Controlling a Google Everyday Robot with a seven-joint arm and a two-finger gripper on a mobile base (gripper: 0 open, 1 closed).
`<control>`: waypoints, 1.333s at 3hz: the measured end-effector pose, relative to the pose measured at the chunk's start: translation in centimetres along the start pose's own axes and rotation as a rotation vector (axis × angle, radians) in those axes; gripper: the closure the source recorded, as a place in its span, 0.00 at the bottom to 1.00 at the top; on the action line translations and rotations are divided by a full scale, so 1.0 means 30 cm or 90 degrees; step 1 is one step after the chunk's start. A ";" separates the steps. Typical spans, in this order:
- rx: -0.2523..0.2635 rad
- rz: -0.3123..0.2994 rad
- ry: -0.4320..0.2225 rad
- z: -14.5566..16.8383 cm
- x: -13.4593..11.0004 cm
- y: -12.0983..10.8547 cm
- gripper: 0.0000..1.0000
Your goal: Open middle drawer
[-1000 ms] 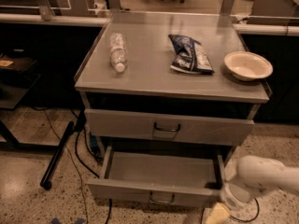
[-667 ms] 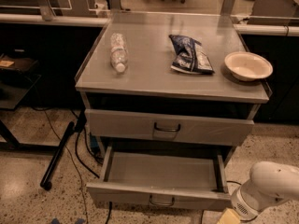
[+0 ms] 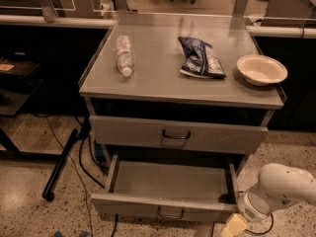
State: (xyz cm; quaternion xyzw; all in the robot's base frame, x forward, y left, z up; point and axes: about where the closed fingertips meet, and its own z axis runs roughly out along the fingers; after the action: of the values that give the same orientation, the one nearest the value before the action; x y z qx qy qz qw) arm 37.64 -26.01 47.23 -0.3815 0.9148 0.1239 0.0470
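The middle drawer (image 3: 165,182) stands open, extended forward from the cabinet below the closed upper drawer (image 3: 133,131), with its grey tray interior exposed. Its loop handle (image 3: 170,214) sits at the centre of the front panel. The end effector (image 3: 233,226) is low at the frame's bottom edge, just beside the drawer's front right corner and apart from the handle; its opening state cannot be told. On the worktop (image 3: 158,85) lie a plastic bottle (image 3: 124,55), a blue snack bag (image 3: 200,58) and a white bowl (image 3: 261,69)
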 end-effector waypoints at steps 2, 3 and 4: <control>-0.096 -0.080 0.056 0.160 -0.107 0.038 0.00; -0.106 -0.068 0.072 0.140 -0.056 0.042 0.00; -0.105 -0.031 0.108 0.047 0.090 0.086 0.00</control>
State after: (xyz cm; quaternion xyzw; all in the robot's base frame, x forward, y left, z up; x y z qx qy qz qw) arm 33.89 -25.76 45.87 -0.4155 0.8925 0.1650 -0.0595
